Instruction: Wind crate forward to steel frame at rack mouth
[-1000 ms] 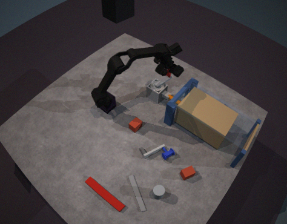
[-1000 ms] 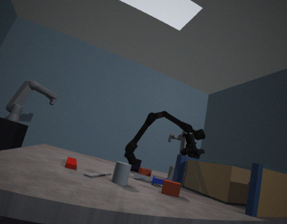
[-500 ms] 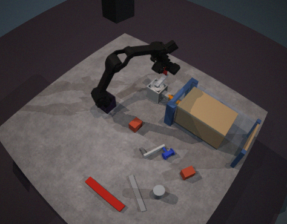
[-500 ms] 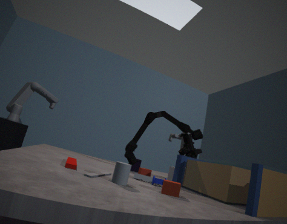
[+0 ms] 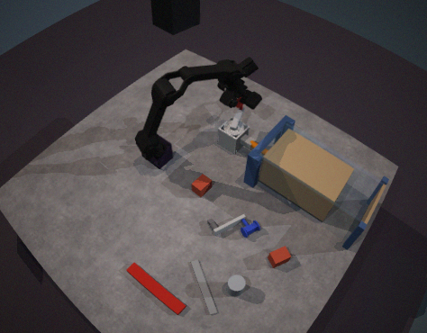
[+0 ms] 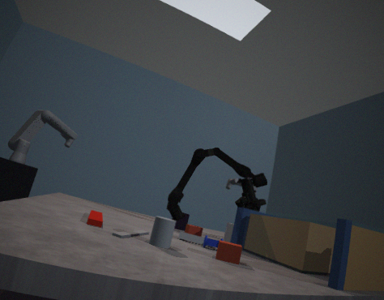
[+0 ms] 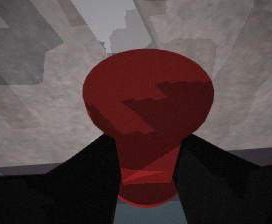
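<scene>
So the black gripper (image 5: pixel 240 100) (image 6: pixel 250 203) (image 7: pixel 143 132) is clamped on the red knob (image 5: pixel 240 103) (image 7: pixel 148 95) above the grey box-shaped winch (image 5: pixel 232 136), and the tan crate (image 5: pixel 307 164) (image 6: pixel 280 241) sits flat, just beside that winch.

Got a long flat red bar (image 5: pixel 156 289) (image 6: pixel 95 219) lying near a thin flat grey bar (image 5: pixel 204 287) (image 6: pixel 130 234), lol. Also seeing a plain grey cylinder (image 5: pixel 236 283) (image 6: pixel 162 232) standing upright, near an orange-red rectangular block (image 5: pixel 279 256) (image 6: pixel 228 252). Can spot a similar orange-red block (image 5: pixel 202 185) (image 6: pixel 194 229) well apart from that one, plus a pale crank with a blue spool-shaped knob (image 5: pixel 230 223) (image 6: pixel 191 237) lying between the two. Way in back, can see a light-grey jointed arm (image 6: pixel 27 131) on a black box (image 6: pixel 13 178).
</scene>
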`<state>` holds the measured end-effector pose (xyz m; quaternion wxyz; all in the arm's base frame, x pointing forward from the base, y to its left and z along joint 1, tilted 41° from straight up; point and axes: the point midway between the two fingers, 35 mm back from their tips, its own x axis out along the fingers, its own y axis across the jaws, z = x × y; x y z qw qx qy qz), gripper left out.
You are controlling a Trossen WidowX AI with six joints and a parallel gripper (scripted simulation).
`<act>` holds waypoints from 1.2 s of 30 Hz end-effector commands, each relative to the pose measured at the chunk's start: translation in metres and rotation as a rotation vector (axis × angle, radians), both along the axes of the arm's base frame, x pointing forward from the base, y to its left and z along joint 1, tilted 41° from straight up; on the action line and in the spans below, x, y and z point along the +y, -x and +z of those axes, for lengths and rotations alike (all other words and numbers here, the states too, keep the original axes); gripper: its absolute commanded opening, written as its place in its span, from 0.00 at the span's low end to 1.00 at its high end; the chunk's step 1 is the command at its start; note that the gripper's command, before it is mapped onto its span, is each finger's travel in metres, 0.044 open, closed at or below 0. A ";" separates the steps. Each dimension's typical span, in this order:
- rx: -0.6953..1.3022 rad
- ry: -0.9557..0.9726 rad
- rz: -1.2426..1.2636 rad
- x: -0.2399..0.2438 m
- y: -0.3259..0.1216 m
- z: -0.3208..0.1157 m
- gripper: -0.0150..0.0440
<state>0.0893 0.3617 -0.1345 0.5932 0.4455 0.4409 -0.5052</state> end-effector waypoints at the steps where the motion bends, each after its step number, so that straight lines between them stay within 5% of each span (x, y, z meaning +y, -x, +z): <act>1: 0.027 0.044 0.005 -0.016 0.019 0.003 0.25; 36: 0.029 0.047 0.005 -0.052 0.048 0.027 0.25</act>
